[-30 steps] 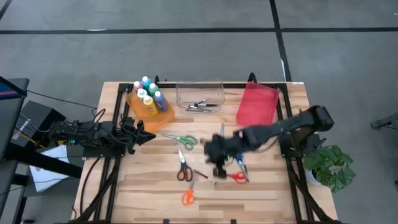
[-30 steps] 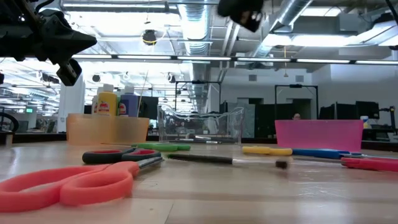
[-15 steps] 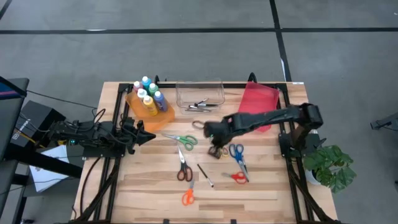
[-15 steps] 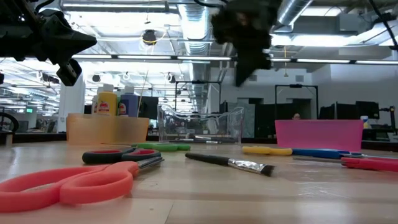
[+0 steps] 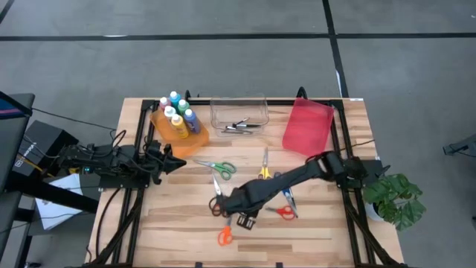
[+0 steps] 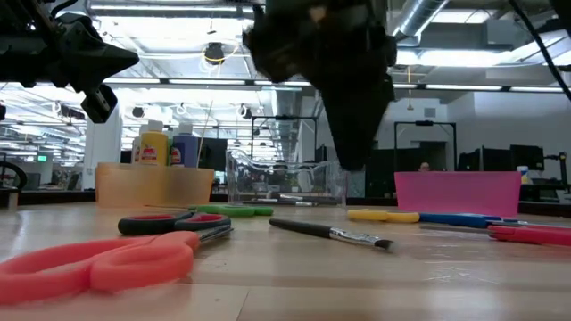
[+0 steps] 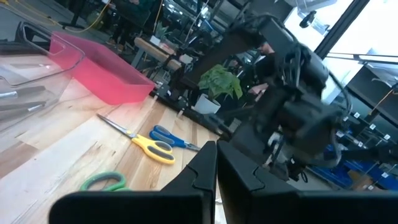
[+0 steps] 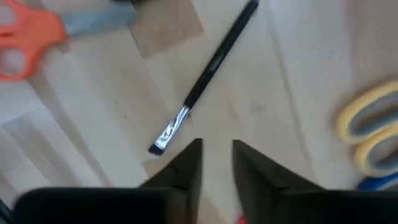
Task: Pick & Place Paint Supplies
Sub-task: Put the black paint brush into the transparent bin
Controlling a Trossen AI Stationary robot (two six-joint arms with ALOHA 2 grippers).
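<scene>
A thin dark paintbrush (image 8: pixel 202 84) (image 6: pixel 330 232) lies flat on the wooden table. My right gripper (image 8: pixel 216 146) (image 5: pixel 242 217) hovers open just above it, pointing down, with nothing between the fingers. In the high view the arm hides the brush. Scissors lie around it: orange-handled (image 5: pixel 224 237), dark-red-handled (image 5: pixel 217 205), green-handled (image 5: pixel 222 167), yellow-handled (image 5: pixel 263 171), blue-handled (image 5: pixel 286 197) and red-handled (image 5: pixel 283 213). Paint bottles (image 5: pixel 177 113) stand in the orange bin (image 5: pixel 195 139). My left gripper (image 5: pixel 177 164) (image 7: pixel 216 158) waits shut at the table's left edge.
A clear bin (image 5: pixel 238 112) holding brushes sits at the far edge, with a red bin (image 5: pixel 307 125) to its right. A potted plant (image 5: pixel 394 197) stands off the table's right side. Bare wood lies along the near edge, right of the orange scissors.
My right gripper first swung toward the far edge, near the clear bin. It then came back toward the near-left and down, over the paintbrush. The brush has turned a little on the table since a second ago.
</scene>
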